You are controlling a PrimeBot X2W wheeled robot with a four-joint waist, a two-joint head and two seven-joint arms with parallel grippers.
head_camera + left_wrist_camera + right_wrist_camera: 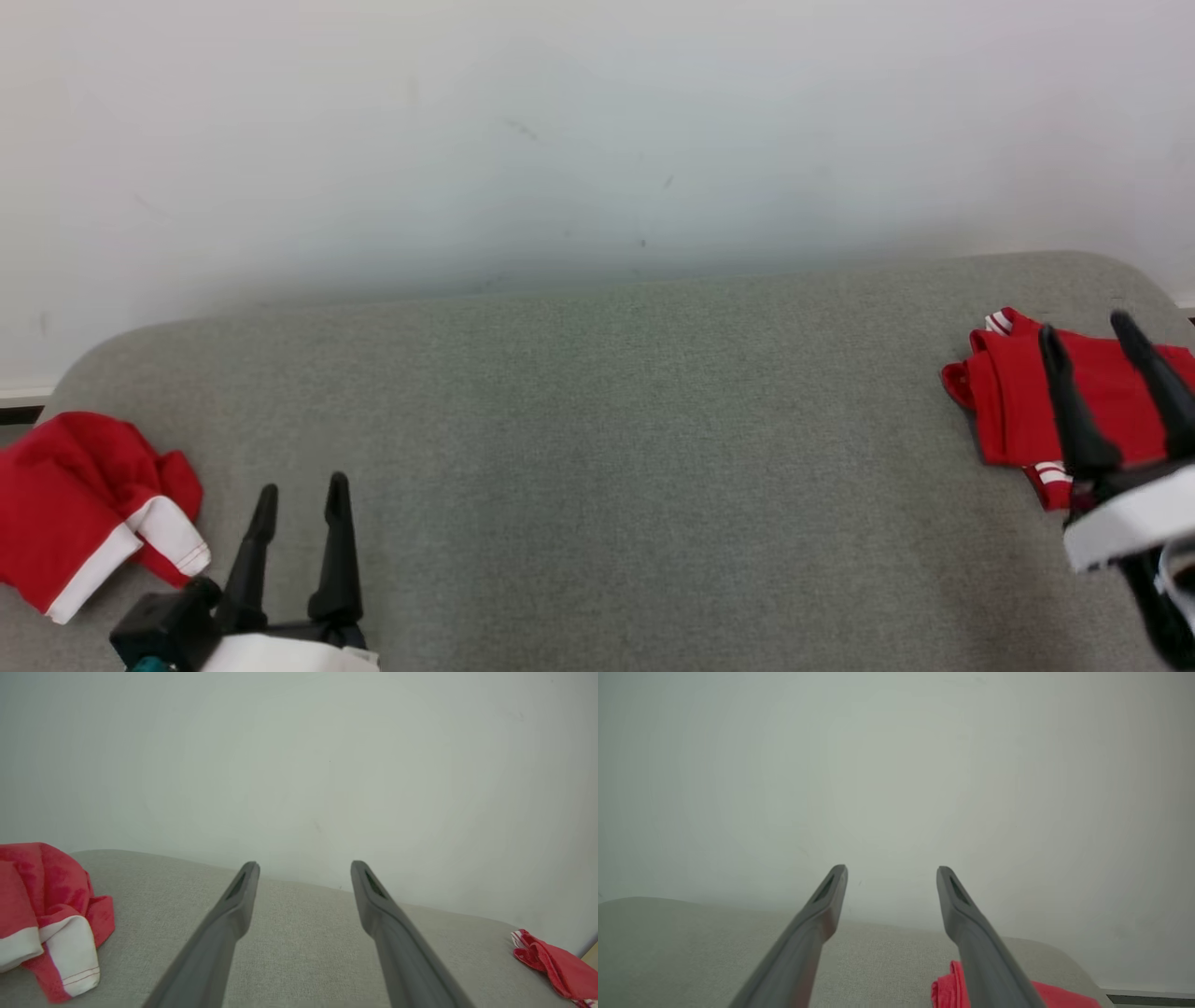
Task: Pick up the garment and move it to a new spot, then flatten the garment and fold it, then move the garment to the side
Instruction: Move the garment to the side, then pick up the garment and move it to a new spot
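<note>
A crumpled red garment [84, 504] is heaped at the counter's [597, 448] left end, likely awaiting pickup. A folded red garment [1004, 392] is set at its right end. The left pincer [303, 485] and right pincer [1084, 325] are held spread and empty above the counter.

Parted right claw [891, 870], red garment [1059, 997] beneath

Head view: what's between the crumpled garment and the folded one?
Bare grey cushion in the head view; the open left tool is beside the crumpled garment.
</note>
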